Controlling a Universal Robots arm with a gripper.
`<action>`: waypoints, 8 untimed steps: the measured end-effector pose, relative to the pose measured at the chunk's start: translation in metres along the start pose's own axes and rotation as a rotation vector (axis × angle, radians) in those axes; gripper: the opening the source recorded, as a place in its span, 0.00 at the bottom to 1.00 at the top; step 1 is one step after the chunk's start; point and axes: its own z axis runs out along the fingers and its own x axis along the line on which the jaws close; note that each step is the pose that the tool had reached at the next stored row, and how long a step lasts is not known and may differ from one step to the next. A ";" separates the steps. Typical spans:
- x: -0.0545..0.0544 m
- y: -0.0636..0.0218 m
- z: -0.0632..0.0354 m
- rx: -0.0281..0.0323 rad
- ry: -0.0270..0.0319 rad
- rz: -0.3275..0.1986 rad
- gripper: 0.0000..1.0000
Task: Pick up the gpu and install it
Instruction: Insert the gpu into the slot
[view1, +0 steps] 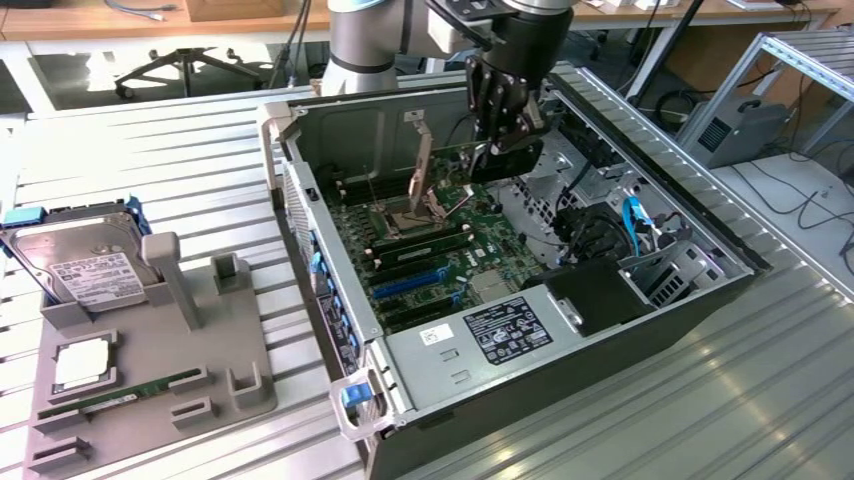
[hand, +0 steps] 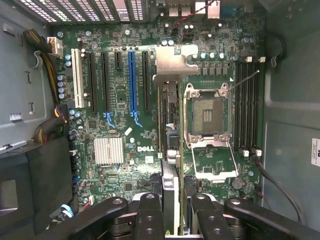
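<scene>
My gripper (view1: 505, 135) hangs inside the open computer case (view1: 587, 390), shut on the gpu (view1: 509, 160), a dark flat card held upright above the far part of the motherboard (view1: 447, 265). In the wrist view the gpu (hand: 170, 145) shows edge-on between my gripper (hand: 172, 212) fingers, with its silver bracket (hand: 172, 65) at the far end. The card hovers over the board between the blue slot (hand: 132, 82) and the open CPU socket (hand: 207, 112), apart from the slots.
A grey parts holder (view1: 147, 380) lies at the exterior view's left with a hard drive (view1: 80, 265), a CPU chip (view1: 83, 365) and a green memory stick (view1: 120, 395). Case walls, cables (view1: 634, 225) and a black drive cage (view1: 601, 295) surround the board.
</scene>
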 end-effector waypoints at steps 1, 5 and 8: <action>0.000 0.0001 0.0001 0.0000 0.0000 0.000 0.27; 0.000 0.0005 0.0003 0.0000 0.0001 0.000 0.27; 0.000 0.0011 0.0005 0.0000 0.0000 0.000 0.27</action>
